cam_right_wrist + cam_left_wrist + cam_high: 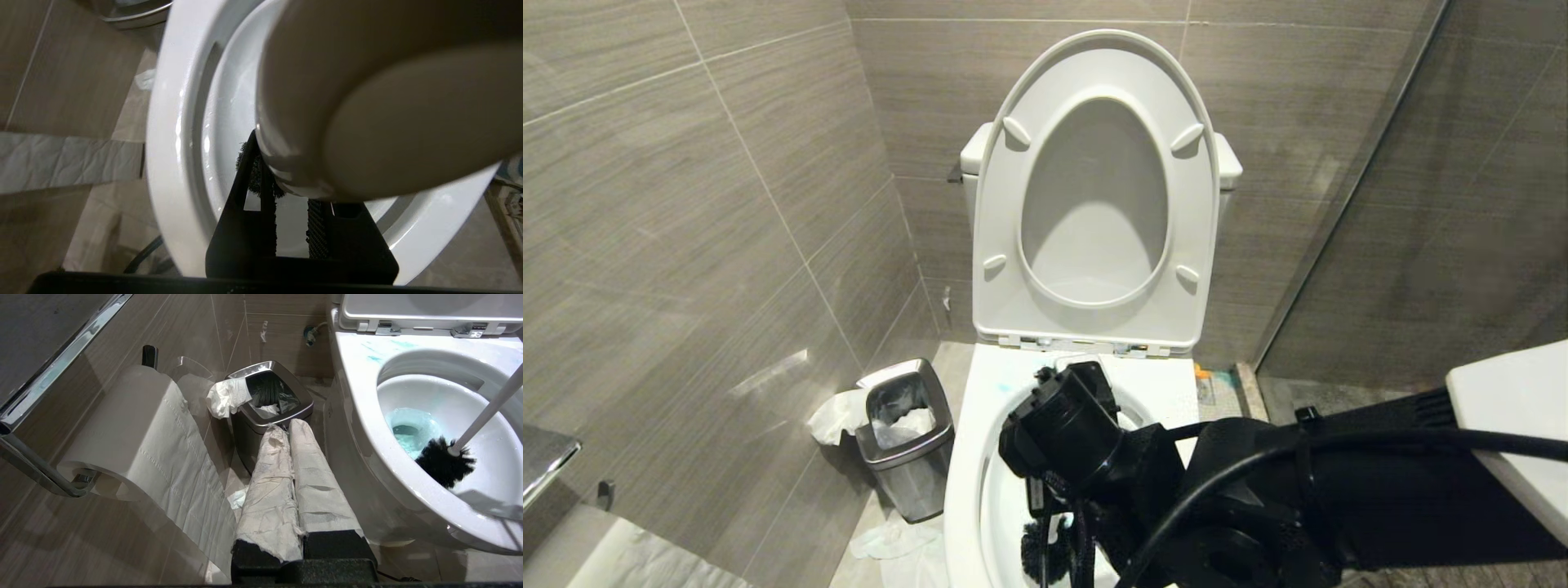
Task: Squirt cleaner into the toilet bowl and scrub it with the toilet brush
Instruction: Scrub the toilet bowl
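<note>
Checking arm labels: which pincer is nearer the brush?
Right. The right pincer grips the brush handle over the bowl; the left pincer sits shut beside the bowl, near the bin.

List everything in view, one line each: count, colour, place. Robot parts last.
toilet bowl: one, white, centre, seat and lid up.
cleaner: turquoise, pooled in the bowl, streaks on the rim.
toilet brush: one, white handle, black head inside the bowl.
waste bin: one, steel, left of the toilet.
toilet paper roll: one, white, wall holder.
right pincer: black, shut on the brush handle, over the bowl.
left pincer: paper-wrapped, shut, beside the toilet.
</note>
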